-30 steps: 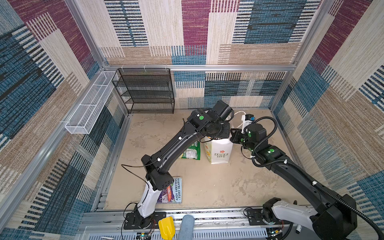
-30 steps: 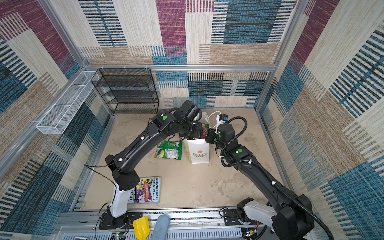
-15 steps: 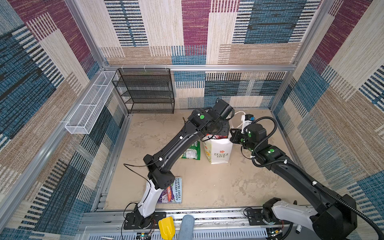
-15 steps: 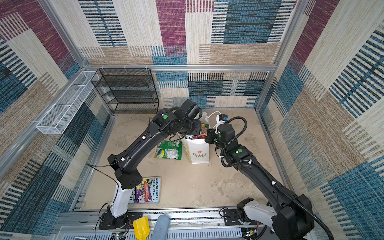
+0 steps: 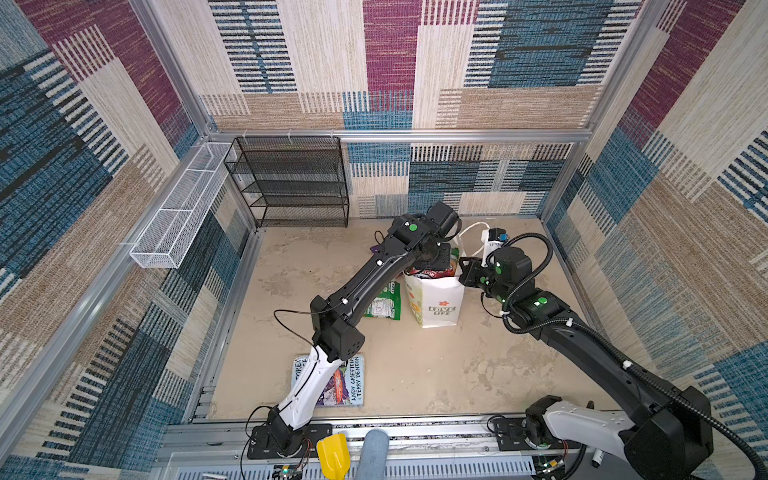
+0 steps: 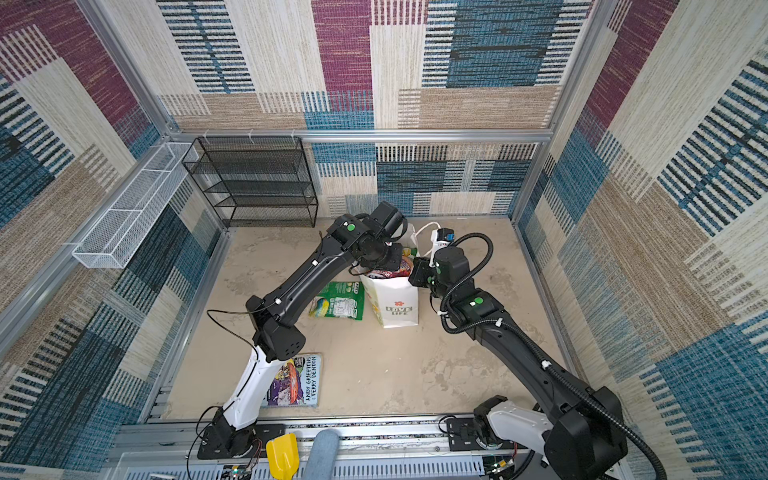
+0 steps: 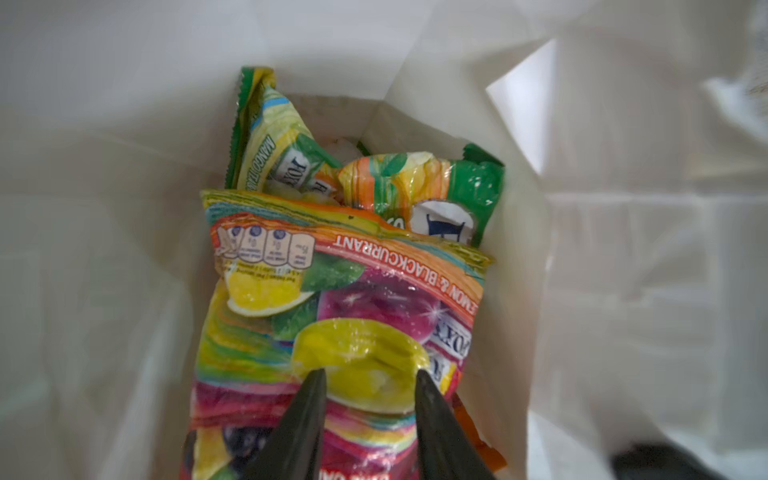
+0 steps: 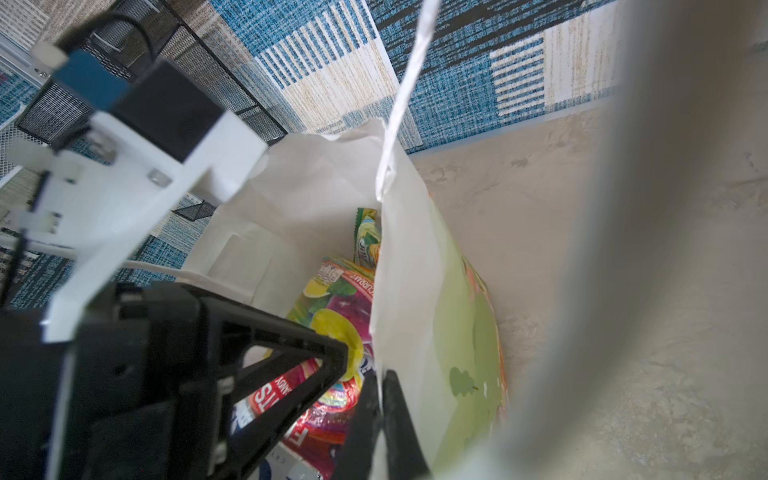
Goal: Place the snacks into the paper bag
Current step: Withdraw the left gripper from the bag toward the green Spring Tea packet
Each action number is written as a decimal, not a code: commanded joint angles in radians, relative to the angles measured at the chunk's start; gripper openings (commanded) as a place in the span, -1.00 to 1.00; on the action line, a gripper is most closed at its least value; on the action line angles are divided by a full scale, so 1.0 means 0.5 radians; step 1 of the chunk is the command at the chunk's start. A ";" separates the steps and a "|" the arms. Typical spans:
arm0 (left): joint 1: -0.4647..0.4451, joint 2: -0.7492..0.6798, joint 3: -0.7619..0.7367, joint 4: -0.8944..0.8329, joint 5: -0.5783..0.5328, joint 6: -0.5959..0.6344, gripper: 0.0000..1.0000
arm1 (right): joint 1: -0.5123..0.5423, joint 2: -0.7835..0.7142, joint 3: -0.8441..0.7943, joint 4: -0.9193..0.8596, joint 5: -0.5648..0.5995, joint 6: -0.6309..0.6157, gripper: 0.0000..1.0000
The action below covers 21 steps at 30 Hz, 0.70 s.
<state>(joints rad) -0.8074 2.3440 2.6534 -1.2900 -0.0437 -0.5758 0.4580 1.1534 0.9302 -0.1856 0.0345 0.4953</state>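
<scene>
The beige mottled table (image 5: 415, 374) carries the white paper bag (image 5: 436, 305), upright directly beneath the left end effector (image 7: 368, 374). A green packet (image 5: 384, 305) lies flat just beside the bag, and a book (image 5: 353, 384) lies well away.

Logged white paper bag (image 6: 395, 291), red flower print; green packet (image 6: 338, 300) at its 9 o'clock; yellow-pink-orange packet (image 7: 332, 291) inside; walls (image 6: 345, 50) blue-maroon-beige patchwork.

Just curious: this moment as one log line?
left gripper: lowers toward lemon packet in paper bag; right gripper: pinches bag rim; green packet: floor
</scene>
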 commanded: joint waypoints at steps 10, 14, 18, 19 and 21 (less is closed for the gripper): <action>0.015 -0.328 0.146 0.084 0.209 -0.054 -0.05 | 0.002 0.005 -0.007 0.020 -0.023 -0.023 -0.96; 0.016 -0.566 0.024 0.129 0.226 -0.027 0.16 | 0.001 0.007 -0.007 0.017 -0.022 -0.022 -0.96; 0.016 -0.915 -0.347 0.149 0.102 0.037 0.31 | 0.001 0.003 -0.011 0.018 -0.017 -0.022 -0.96; 0.019 -1.018 -0.482 0.173 0.060 0.051 0.36 | 0.001 0.006 -0.007 0.016 -0.020 -0.021 -0.96; 0.022 -1.220 -0.761 0.243 -0.011 0.077 0.45 | 0.003 0.001 -0.005 0.014 -0.026 -0.021 -0.96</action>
<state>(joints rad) -0.7986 1.8191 2.3821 -1.2224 0.0170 -0.5732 0.4580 1.1553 0.9298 -0.1848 0.0349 0.4950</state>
